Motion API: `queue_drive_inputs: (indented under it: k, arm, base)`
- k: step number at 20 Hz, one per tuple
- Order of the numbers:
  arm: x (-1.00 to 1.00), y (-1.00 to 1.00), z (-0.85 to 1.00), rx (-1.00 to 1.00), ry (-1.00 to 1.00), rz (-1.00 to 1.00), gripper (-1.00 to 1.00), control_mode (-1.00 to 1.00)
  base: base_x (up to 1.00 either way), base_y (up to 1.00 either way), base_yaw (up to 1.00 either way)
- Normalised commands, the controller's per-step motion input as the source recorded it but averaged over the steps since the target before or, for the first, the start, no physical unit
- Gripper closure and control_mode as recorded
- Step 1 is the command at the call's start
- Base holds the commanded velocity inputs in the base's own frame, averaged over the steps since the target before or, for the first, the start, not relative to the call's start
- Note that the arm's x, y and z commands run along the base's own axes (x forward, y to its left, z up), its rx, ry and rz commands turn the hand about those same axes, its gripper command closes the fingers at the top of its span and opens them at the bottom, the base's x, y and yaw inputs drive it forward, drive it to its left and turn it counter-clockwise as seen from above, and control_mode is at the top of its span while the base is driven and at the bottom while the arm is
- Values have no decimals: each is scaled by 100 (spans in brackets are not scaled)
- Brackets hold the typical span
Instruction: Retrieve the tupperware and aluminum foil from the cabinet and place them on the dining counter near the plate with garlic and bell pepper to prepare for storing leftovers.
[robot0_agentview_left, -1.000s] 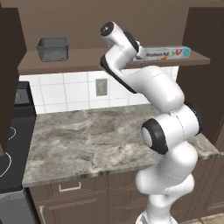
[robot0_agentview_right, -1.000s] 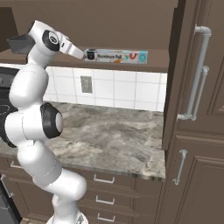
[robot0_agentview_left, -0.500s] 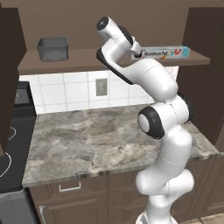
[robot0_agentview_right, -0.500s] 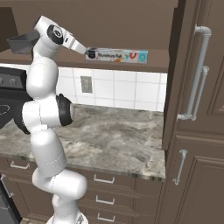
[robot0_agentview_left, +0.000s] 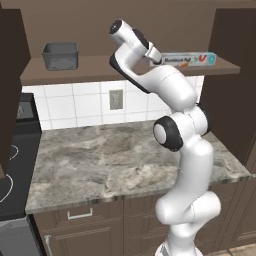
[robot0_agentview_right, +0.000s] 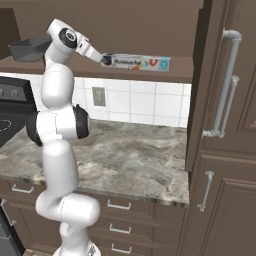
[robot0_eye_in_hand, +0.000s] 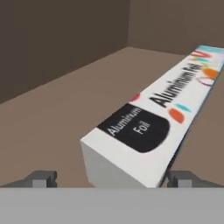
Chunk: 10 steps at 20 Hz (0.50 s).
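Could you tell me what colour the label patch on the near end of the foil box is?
Black with white lettering, on the white foil box; clearest in the hand view.

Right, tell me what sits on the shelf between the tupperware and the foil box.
Nothing: bare shelf between tupperware and aluminum foil box, crossed by the arm's open gripper in both base views.

The shelf (robot0_agentview_left: 100, 67) lay bare between the grey tupperware (robot0_agentview_left: 60, 55) at its left end and the aluminum foil box (robot0_agentview_left: 190, 59) at its right. The box's near end stood between the spread fingers of the pincer (robot0_eye_in_hand: 111, 178). A dark cabinet side (robot0_agentview_left: 232, 80) walled the right.
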Motion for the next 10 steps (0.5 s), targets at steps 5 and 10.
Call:
queue_drive_inputs:
  k: [5,10]
  arm:
    - [1,-50,-33,0,-12,-20,-100,-100]
    - [0,-34,-14,0,-28,-20,-100,-100]
  base:
    - [0,0,0]
    - [0,0,0]
